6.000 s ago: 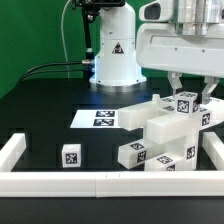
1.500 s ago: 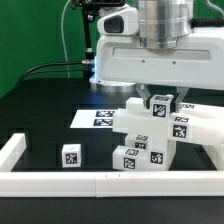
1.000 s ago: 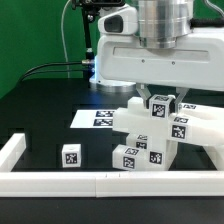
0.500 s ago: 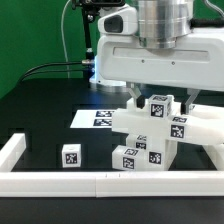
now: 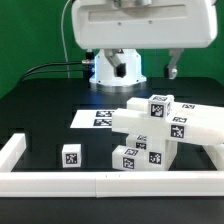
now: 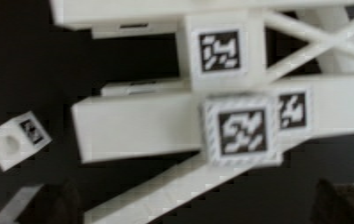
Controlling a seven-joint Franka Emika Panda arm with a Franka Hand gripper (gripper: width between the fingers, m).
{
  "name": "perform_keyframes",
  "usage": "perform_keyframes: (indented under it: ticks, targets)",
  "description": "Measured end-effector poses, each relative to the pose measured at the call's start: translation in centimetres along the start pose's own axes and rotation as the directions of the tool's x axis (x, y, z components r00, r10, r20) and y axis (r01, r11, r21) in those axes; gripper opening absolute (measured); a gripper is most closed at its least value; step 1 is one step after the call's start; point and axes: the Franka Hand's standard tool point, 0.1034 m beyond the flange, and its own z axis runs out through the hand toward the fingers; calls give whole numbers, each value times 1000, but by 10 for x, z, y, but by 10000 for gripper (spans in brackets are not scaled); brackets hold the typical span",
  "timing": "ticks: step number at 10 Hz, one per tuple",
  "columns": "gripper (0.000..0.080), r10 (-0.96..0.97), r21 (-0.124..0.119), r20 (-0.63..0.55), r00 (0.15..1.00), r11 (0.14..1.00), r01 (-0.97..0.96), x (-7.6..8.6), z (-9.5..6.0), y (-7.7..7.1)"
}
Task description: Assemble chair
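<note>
A: Where's the chair?

B: Chair parts sit joined together on the black bench, toward the exterior view's right, just inside the white border rail. 1 small cube part lies apart, toward the exterior view's left. The marker board lies flat behind the chair.

A: Pincer?

B: Pincer hangs above the chair, fingers spread wide, holding nothing. Both dark fingertips show clearly in the exterior view. The wrist view looks straight down on the chair, with the top tagged block about centred.

A: Step in hand?

B: My guess: a part is set down and the next pick is due. To do it well, I'd come straight down over 1 block, fingers across its flat parallel faces, not the corners. I'd avoid the thin crossed bars; they look easy to knock and the parts are joined together, so a sideways nudge could shift them all.

A: Materials?

B: White plastic, smooth, a little glossy, blocky with square edges. Black-and-white square tags on most faces. Bench surface is matte black. The rail is long, straight and white. Likely slippery, so a centred grip matters.
</note>
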Motion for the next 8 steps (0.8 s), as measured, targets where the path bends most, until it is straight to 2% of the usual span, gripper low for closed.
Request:
perform_keyframes:
  ticks: [4, 6, 8]
  targets:
    - [649, -36, 1, 1, 999, 999, 36, 1, 0, 3]
    - [649, -165, 2, -12, 986, 986, 165, 20, -7, 38]
    - [649, -277, -12, -40, 960, 961, 277, 38, -6, 67]
